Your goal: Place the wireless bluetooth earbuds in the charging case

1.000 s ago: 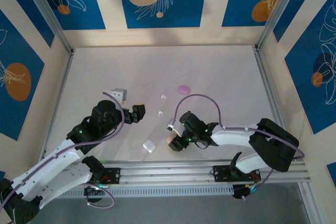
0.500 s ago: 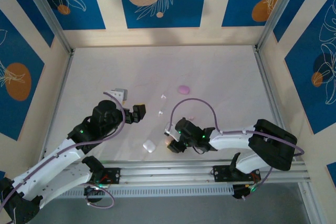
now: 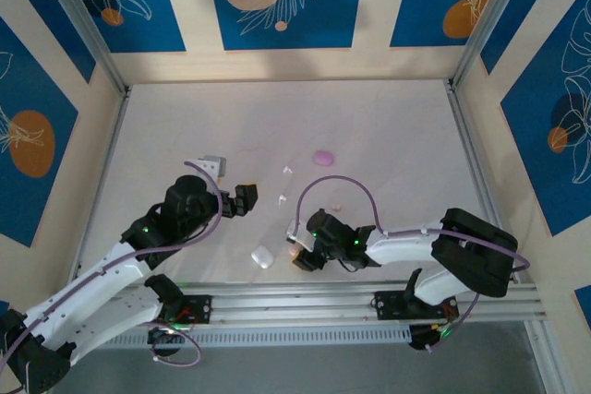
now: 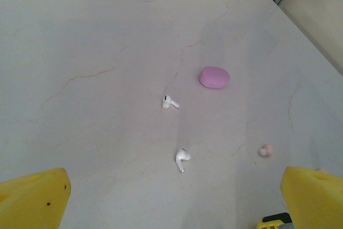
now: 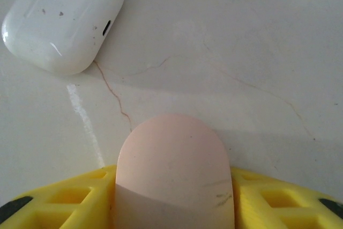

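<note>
A pale pink charging case (image 5: 174,170) sits upright on the table between my right gripper's yellow fingers (image 5: 53,199), which press on both its sides. In the top view my right gripper (image 3: 301,253) is near the front edge, just right of a closed white charging case (image 3: 263,256) (image 5: 61,20). My left gripper (image 3: 242,200) hovers open with nothing in it. Ahead of it lie two white earbuds (image 4: 182,159) (image 4: 170,102), a pale pink earbud (image 4: 266,150) and a closed lilac case (image 4: 214,77).
Aluminium rails edge the table on the left, on the right (image 3: 471,154) and along the front. The far third of the table is bare.
My right gripper has slid a little to the left and its jaws have drawn in on the pink case. The left arm has barely moved.
</note>
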Controlling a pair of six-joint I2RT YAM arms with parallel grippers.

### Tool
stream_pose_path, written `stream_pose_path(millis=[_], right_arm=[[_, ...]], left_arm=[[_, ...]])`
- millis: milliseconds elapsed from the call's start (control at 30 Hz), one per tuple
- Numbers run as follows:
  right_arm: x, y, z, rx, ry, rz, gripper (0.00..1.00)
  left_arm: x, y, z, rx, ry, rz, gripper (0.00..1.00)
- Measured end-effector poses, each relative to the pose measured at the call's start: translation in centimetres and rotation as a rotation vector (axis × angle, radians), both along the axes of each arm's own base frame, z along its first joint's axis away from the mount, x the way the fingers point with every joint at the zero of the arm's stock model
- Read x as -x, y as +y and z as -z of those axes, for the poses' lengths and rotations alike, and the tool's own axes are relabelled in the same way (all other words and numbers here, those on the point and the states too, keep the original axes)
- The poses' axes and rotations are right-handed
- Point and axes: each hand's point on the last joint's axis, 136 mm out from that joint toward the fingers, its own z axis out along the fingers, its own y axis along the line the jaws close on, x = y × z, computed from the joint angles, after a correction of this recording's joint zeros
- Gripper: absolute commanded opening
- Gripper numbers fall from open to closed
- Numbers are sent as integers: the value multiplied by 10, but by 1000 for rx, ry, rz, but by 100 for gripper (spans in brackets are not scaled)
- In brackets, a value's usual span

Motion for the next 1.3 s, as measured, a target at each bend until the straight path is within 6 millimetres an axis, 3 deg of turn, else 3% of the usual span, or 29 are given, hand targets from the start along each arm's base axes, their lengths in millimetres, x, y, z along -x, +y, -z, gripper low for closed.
stream_pose_path(millis=[200, 333, 433, 533, 700, 900, 1033, 1300], right_arm=[[-1, 2, -2, -7, -27, -8, 27], [5, -4, -10, -23, -49, -21, 25], [2, -2, -41, -99, -116, -27, 25], [-5, 1, -87, -220, -213, -29, 25], [-19, -1, -149, -351, -349, -16, 25], [-33, 0, -184, -398, -433, -6, 25], [-41, -1, -191, -409, -455, 12, 26], [-47, 1, -201, -440, -470, 17, 26]], left_arm=[[-1, -1, 6, -8, 20, -3, 100], [-2, -3, 8, -5, 34, 0, 100], [0, -9, 4, 12, 39, 27, 100], [4, -19, -2, 46, 38, 85, 100], [13, -47, -14, 124, 58, 227, 100], [18, -80, -27, 203, 105, 374, 99], [25, -93, -27, 240, 138, 450, 92], [37, -111, -27, 291, 183, 563, 63]])
